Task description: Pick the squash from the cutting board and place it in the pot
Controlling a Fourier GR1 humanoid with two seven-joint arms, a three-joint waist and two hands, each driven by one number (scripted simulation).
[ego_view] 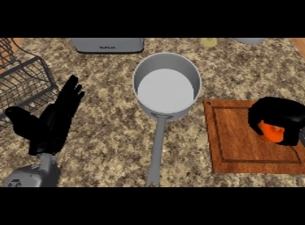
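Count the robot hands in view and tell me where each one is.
2. The left hand rests open at the view's left, fingers up, beside the wire rack. The right hand is at the right over the cutting board, curled round the orange squash.

Matt grey metal pot (166,85), reddish wooden cutting board (242,140), speckled stone table (109,132), black wire rack (15,88), smooth orange squash (270,130)

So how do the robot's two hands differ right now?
The left hand is open with straight fingers and holds nothing; the right hand is curled round the orange squash. The left hand is over the bare counter beside the wire rack; the right hand is over the cutting board. Both are black.
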